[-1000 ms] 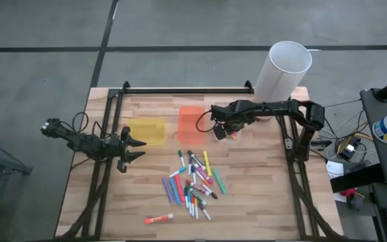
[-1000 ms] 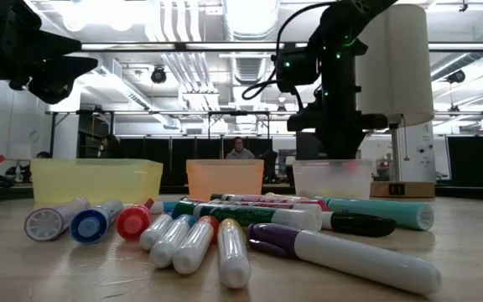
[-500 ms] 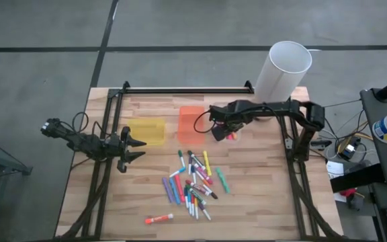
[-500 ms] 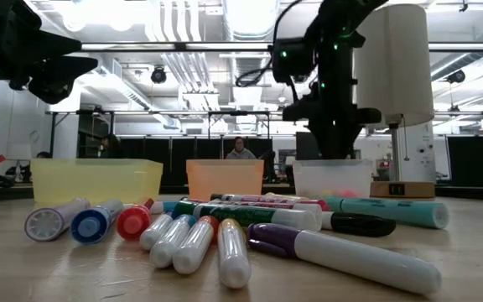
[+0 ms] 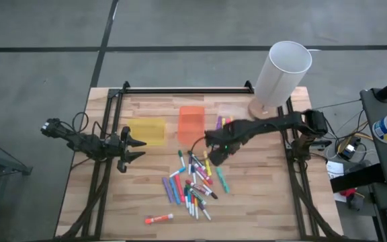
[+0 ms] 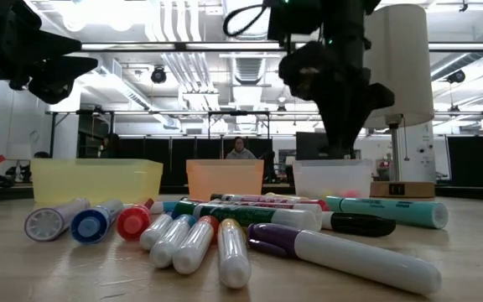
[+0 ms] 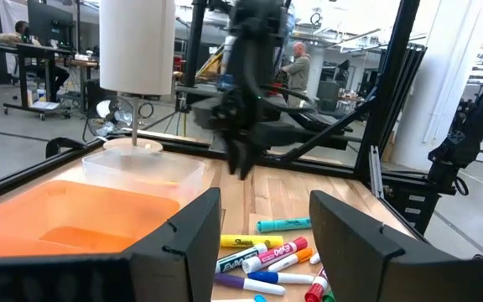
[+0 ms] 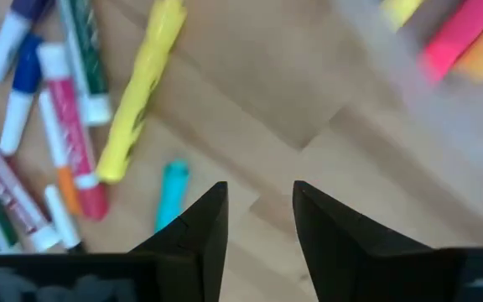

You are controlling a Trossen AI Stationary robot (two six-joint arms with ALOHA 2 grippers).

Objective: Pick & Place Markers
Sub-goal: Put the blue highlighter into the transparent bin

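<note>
The dark right gripper [image 5: 215, 156], fingers apart and empty, hangs over the scattered coloured capped markers [image 5: 193, 181]; the left gripper [image 5: 138, 149] waits, fingers spread.

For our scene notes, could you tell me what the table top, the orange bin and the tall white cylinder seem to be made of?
Table top: wood, matte, with visible plank seams and grain.
Orange bin: likely translucent plastic; light glows through its walls.
White cylinder: smooth, opaque, matte; plastic or card, unclear.

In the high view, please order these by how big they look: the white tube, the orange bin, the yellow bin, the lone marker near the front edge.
1. white tube
2. and 3. orange bin and yellow bin, too alike to rank
4. lone marker
</note>
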